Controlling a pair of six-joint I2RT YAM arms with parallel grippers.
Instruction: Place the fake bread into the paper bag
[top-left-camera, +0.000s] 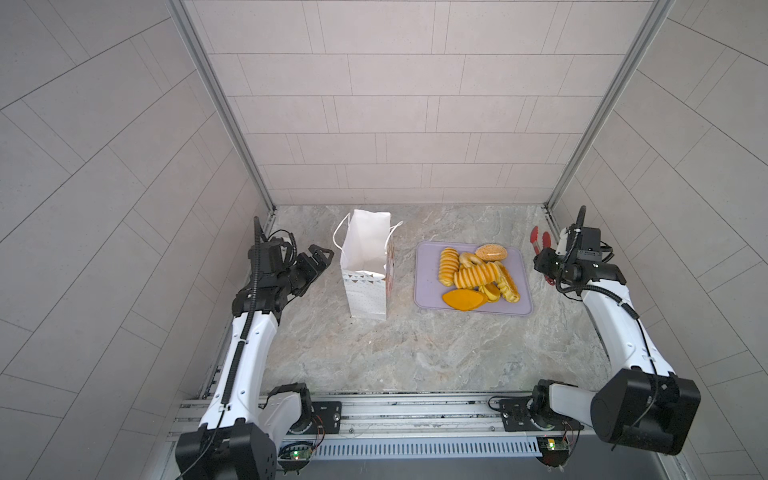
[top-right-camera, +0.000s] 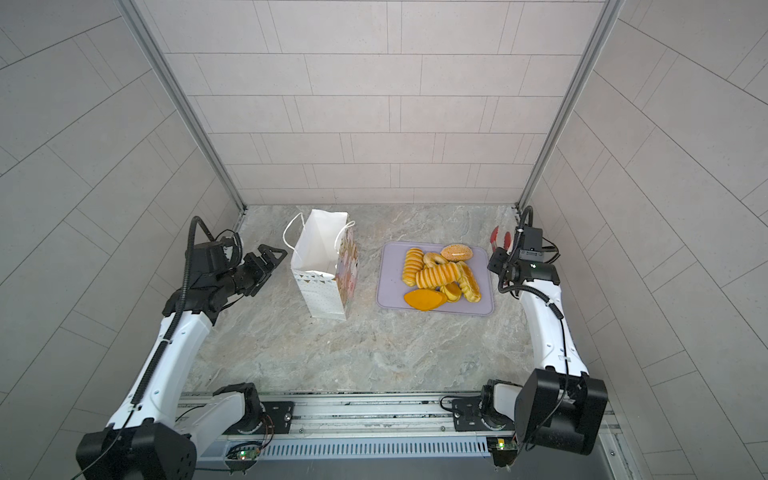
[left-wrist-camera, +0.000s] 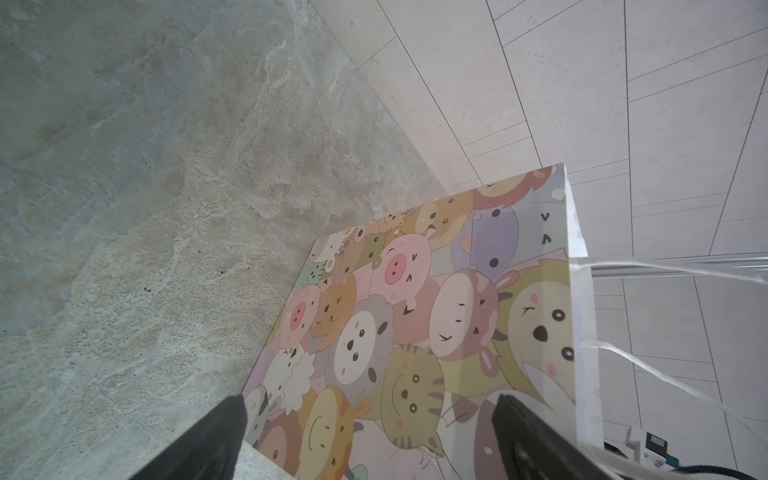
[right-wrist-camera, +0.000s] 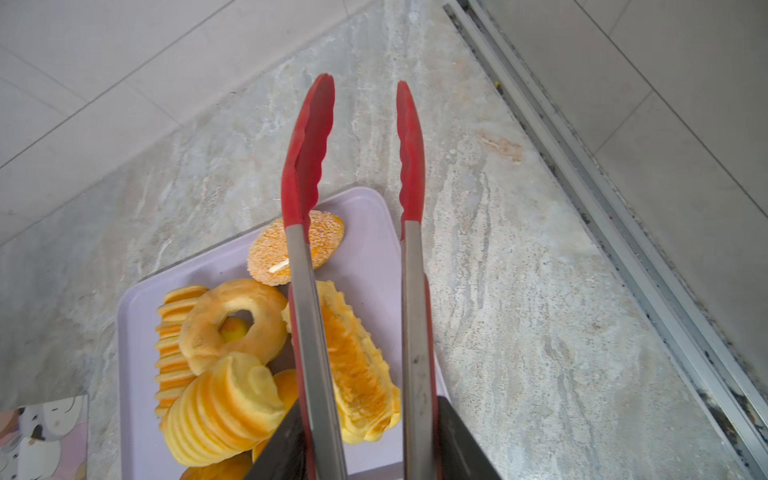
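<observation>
The fake bread lies heaped on a lilac tray: ridged yellow loaves, a ring, a seeded bun and a smooth orange oval. The white paper bag stands upright and open to the left of the tray, and nothing shows inside its mouth. My left gripper is open, close to the bag's cartoon-animal side. My right gripper is shut on the red-tipped tongs. The tong tips stand apart, holding nothing, just beyond the tray's far right corner.
The lilac tray lies flat on the marbled tabletop. Tiled walls enclose the back and both sides. A metal rail runs along the right wall, close to the tongs. Bare tabletop lies in front of bag and tray.
</observation>
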